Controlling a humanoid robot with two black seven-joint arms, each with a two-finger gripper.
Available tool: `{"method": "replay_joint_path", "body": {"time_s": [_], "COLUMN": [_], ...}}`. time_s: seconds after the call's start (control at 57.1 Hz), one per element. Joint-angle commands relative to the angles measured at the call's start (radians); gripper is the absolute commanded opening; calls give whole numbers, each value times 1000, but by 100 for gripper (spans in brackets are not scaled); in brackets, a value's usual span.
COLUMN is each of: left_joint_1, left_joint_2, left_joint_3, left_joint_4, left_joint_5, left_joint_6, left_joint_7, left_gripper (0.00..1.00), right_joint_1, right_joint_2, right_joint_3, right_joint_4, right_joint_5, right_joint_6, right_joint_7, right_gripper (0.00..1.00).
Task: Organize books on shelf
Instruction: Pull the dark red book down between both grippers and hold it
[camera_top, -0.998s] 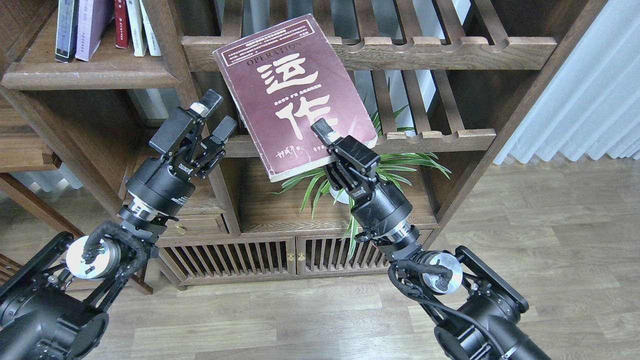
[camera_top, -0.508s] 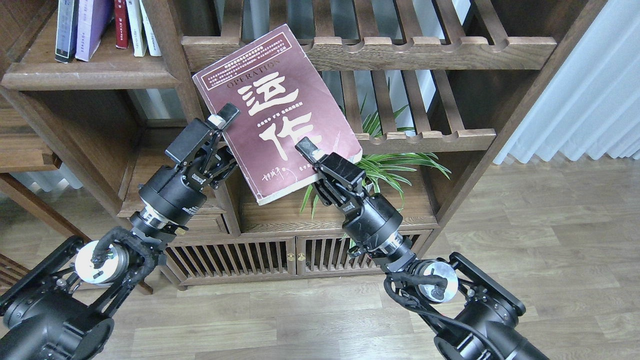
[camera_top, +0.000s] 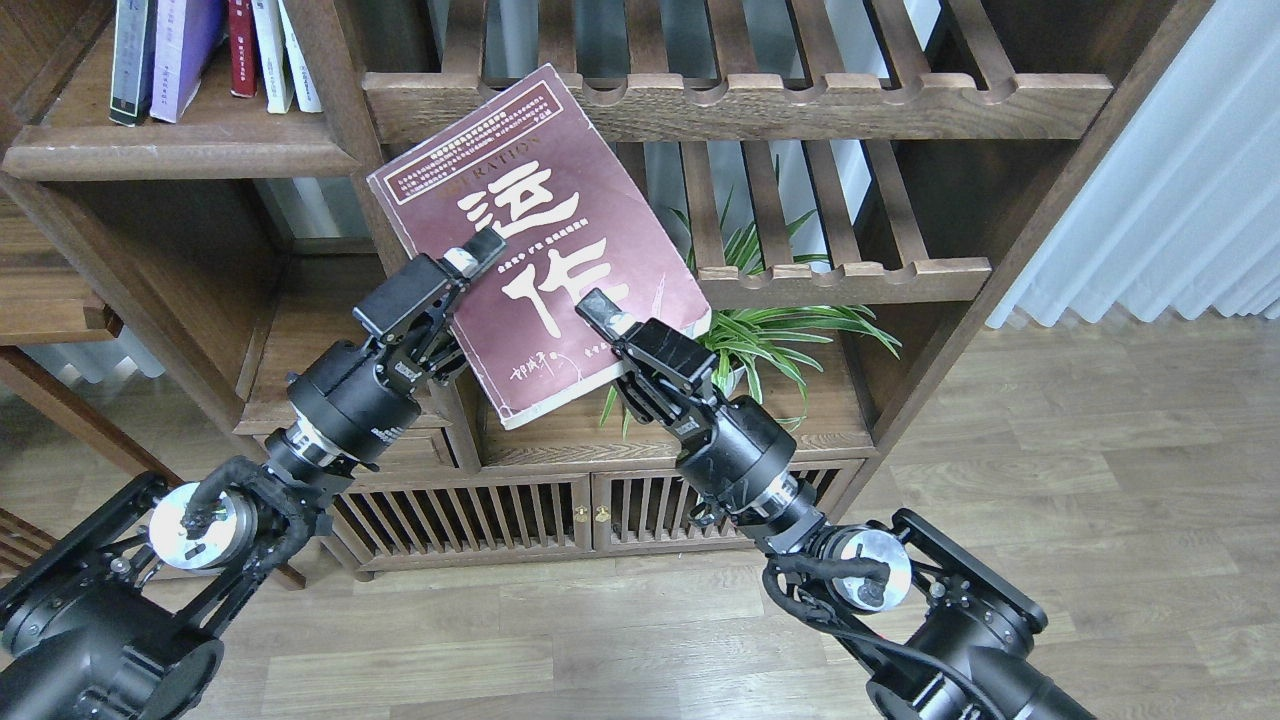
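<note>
The thick maroon book (camera_top: 575, 175) with big white Chinese characters hangs tilted in the air in front of the bookcase. My right gripper (camera_top: 598, 312) is shut on its lower right edge, one finger flat on the cover. My left gripper (camera_top: 478, 260) clamps its left edge: one finger lies on the cover, the other is hidden behind the book. The dark-brown plank shelf (camera_top: 180, 155) is at the upper left. A pale lavender book (camera_top: 188, 50) and a darker-spined book (camera_top: 130, 60) stand on it.
Slim red (camera_top: 242, 45) and white-spined (camera_top: 275, 50) volumes stand on the same shelf. Slatted racks (camera_top: 800, 95) with scalloped rails fill the upper right. A green potted plant (camera_top: 790, 335) sits behind my right gripper. A bookcase post (camera_top: 345, 110) stands between shelf and racks.
The right gripper has carried the maroon book left and down. The left gripper, open and apart a second ago, moved right and closed on the book's left edge.
</note>
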Motion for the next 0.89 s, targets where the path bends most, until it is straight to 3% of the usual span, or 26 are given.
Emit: {"method": "replay_joint_path", "body": {"time_s": [0.0,0.07,0.123,0.525,0.683,0.876], "left_joint_1": [-1,-1,0,11,11,11], "left_joint_2": [-1,1,2,21,22,24], "left_joint_3": [0,0,0,-1,0,0], "left_joint_4": [2,2,8,8,8,8], "left_joint_5": [0,-1,-1,-1,-1,-1], "left_joint_6": [0,0,0,0,0,0], "left_joint_7": [-1,-2,-5,-7,-7,-7], "left_gripper": [31,23,8,7,6,6], "right_joint_1": [-1,0,0,8,7,2], "right_joint_2": [1,1,4,4,-1,-8], "right_joint_3": [-5,-16,-22,-35,-35,-26], "right_joint_4": [0,0,0,0,0,0], "right_joint_5": [-1,-1,-1,-4,-18,-27], "right_joint_6": [0,0,0,0,0,0], "right_joint_7": [0,1,0,1,3,4], "right_gripper": [2,2,2,6,20,53]}}
